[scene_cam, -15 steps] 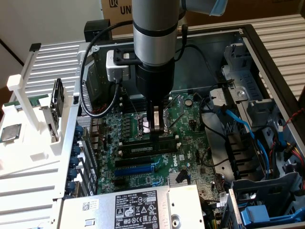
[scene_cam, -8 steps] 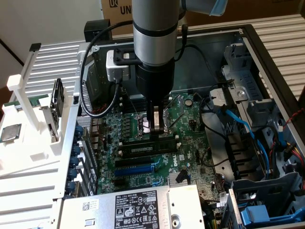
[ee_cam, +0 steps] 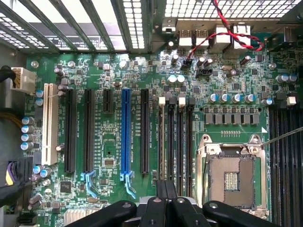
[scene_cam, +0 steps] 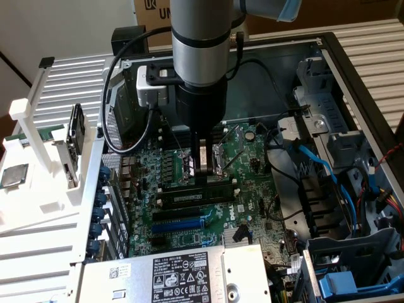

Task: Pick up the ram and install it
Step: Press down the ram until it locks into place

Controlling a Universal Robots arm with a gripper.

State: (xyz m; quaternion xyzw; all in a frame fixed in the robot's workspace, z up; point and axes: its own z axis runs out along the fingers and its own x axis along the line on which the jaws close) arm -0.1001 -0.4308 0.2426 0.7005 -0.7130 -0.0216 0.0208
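Exterior view: my gripper [scene_cam: 203, 170] is clamped shut over the ram [scene_cam: 197, 194], seated just beside the CPU socket [scene_cam: 201, 163]. I judge it light, stiff, fragile; edges only.

The exterior view looks down at an angle from outside the open computer case [scene_cam: 353, 76], taking in the arm [scene_cam: 199, 38], the motherboard [scene_cam: 189, 170] and the white rack [scene_cam: 38, 189] beside it. The wrist view sits close above the motherboard [ee_cam: 109, 156], facing straight down. Both share the blue slot [scene_cam: 183, 223] [ee_cam: 125, 132] and the processor socket [ee_cam: 232, 177].
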